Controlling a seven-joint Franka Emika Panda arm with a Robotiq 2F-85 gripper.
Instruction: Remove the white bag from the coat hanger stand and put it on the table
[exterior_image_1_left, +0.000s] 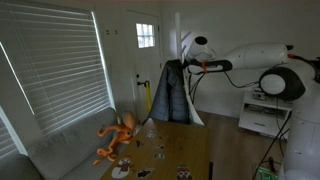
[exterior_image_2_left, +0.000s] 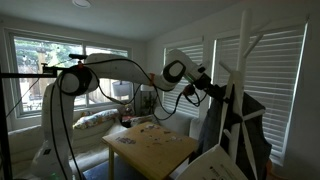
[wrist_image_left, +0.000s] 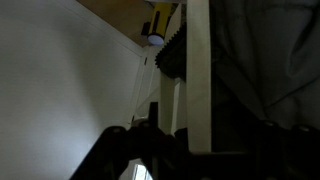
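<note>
The coat hanger stand (exterior_image_2_left: 243, 50) is a white pole with prongs, also in an exterior view (exterior_image_1_left: 186, 75). A dark jacket (exterior_image_2_left: 250, 140) hangs on it. The white bag (exterior_image_2_left: 213, 165) hangs low beside the jacket, and shows as a white strip along the jacket's side (exterior_image_1_left: 194, 108). My gripper (exterior_image_2_left: 213, 88) is up at the stand's upper part (exterior_image_1_left: 190, 66). In the wrist view the bag's strap hangs between the dark fingers (wrist_image_left: 200, 150), which look spread apart and hold nothing. The wooden table (exterior_image_2_left: 165, 152) is below, also in an exterior view (exterior_image_1_left: 190, 150).
Small items lie on the table (exterior_image_1_left: 150, 155). An orange octopus toy (exterior_image_1_left: 118, 135) sits on the grey sofa (exterior_image_1_left: 65, 150) under the blinds. A white cabinet (exterior_image_1_left: 262, 115) stands behind the arm, with a door (exterior_image_1_left: 148, 60) at the back.
</note>
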